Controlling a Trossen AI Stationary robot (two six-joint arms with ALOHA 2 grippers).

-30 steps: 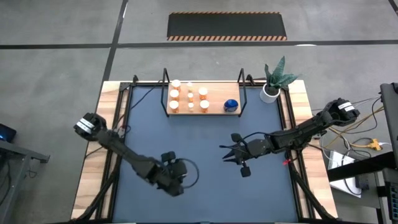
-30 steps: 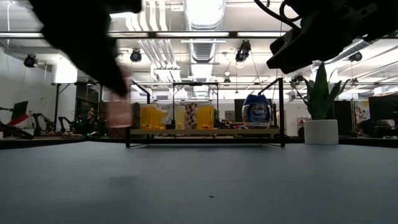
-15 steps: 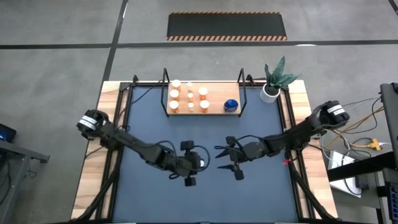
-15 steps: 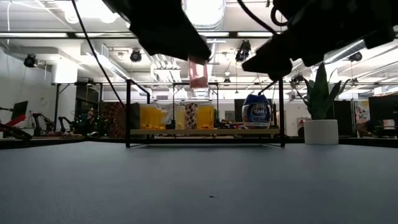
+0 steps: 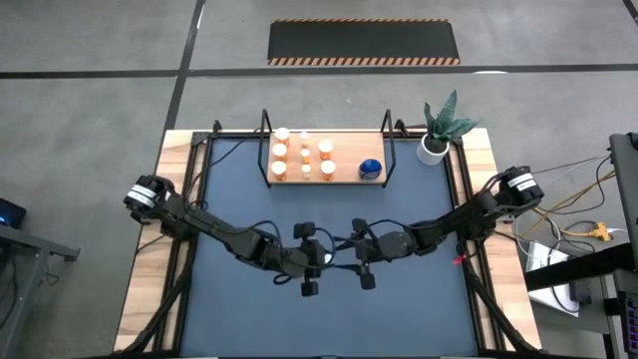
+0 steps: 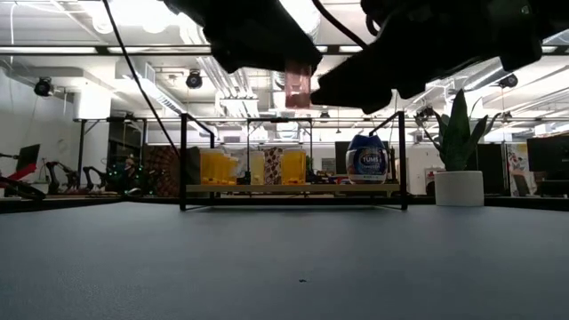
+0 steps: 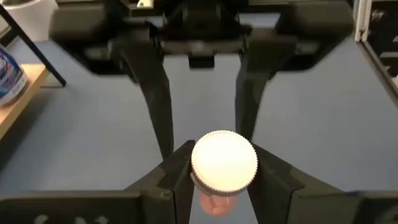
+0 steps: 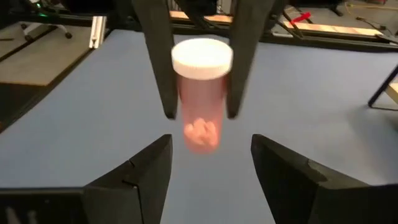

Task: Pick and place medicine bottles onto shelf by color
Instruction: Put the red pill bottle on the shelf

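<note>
The orange bottles and the blue bottle (image 5: 371, 169) sit on the light-wood shelf (image 5: 344, 176); my left hand (image 7: 214, 180) grips a white-capped pink bottle (image 8: 200, 93), my right hand (image 8: 211, 163) spread wide beside it.

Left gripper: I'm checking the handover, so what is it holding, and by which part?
The left gripper holds a pink medicine bottle by its body, below the white cap. The right gripper is open, holding nothing.
</note>
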